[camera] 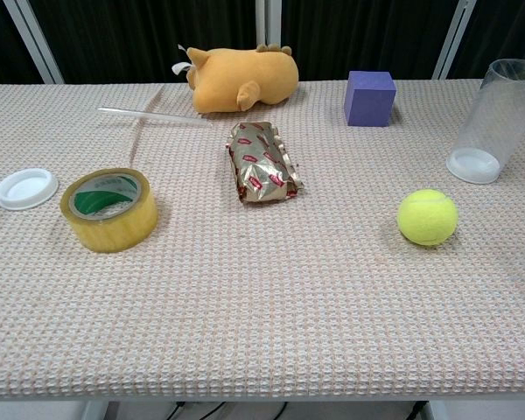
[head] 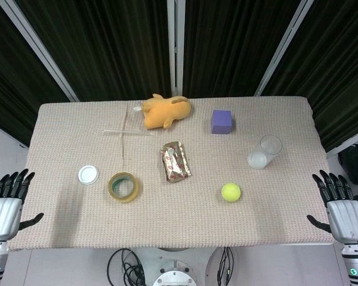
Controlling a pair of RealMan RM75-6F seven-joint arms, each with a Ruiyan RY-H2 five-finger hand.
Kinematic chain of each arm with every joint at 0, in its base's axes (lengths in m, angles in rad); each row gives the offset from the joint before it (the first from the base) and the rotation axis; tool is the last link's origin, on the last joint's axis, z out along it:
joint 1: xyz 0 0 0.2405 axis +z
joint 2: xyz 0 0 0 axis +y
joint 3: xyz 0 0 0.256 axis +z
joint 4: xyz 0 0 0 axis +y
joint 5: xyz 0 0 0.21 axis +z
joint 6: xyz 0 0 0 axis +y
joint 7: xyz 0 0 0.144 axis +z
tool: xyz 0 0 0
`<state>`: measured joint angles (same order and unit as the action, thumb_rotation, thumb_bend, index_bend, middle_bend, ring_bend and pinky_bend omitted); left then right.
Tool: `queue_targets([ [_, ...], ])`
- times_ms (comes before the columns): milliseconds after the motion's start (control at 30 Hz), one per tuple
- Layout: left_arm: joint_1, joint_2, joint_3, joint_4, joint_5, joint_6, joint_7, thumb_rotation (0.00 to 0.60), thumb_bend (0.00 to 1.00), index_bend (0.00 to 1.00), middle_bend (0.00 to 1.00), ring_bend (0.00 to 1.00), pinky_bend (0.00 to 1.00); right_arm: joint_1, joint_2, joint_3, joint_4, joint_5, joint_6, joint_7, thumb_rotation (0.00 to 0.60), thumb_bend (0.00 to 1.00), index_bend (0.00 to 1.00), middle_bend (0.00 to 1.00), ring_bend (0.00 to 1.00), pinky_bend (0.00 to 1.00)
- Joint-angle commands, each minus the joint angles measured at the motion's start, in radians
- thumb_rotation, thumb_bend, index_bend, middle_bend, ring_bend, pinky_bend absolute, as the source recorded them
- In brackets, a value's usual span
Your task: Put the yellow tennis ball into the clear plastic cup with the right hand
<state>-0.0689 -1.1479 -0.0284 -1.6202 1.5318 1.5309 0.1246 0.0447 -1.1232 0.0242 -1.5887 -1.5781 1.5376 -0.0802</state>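
The right hand (head: 344,210) is hovering just off the table's (head: 59,220) edge with fingers spread and nothing in them, and the yellow tennis ball (head: 231,192) is sitting on the cloth well inboard of it, toward the table's middle, so this hand (far nearer than the left hand (head: 6,205), which is idling open-fingered off the opposite edge) is looking at a sideways reach inward. Just beyond the ball, slightly toward the right hand's side, the clear plastic cup (head: 265,151) is standing upright, mouth up, apparently holding nothing, so the carry is looking short.
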Motion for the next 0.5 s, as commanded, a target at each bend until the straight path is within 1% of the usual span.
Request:
queue_targets([
  [33,-0.002,0.001,0.000,-0.001,0.001,-0.002,0.000,0.600,0.01,0.00,0.00,0.00,0.00,0.001,-0.001,0.000,0.002,0.001,-0.003,0.001,0.600,0.01,0.00,0.00,0.00,0.00],
  [233,-0.004,0.003,0.003,-0.007,0.005,-0.008,0.001,0.600,0.01,0.00,0.00,0.00,0.00,0.013,-0.002,-0.009,-0.004,-0.010,-0.030,-0.017,0.600,0.01,0.00,0.00,0.00,0.00],
  [333,-0.002,0.008,0.008,-0.018,0.006,-0.011,0.007,0.600,0.01,0.00,0.00,0.00,0.00,0.015,0.025,-0.024,-0.041,-0.004,-0.061,-0.031,0.600,0.02,0.00,0.00,0.00,0.00],
  [433,0.000,0.011,0.014,-0.025,0.014,-0.010,0.014,0.600,0.01,0.00,0.00,0.00,0.00,0.025,0.047,-0.024,-0.070,-0.008,-0.077,-0.035,0.600,0.03,0.00,0.00,0.00,0.00],
  [500,-0.001,0.008,0.015,-0.027,0.017,-0.010,0.008,0.600,0.01,0.00,0.00,0.00,0.00,0.039,0.058,-0.023,-0.089,-0.013,-0.097,-0.072,0.600,0.03,0.00,0.00,0.00,0.00],
])
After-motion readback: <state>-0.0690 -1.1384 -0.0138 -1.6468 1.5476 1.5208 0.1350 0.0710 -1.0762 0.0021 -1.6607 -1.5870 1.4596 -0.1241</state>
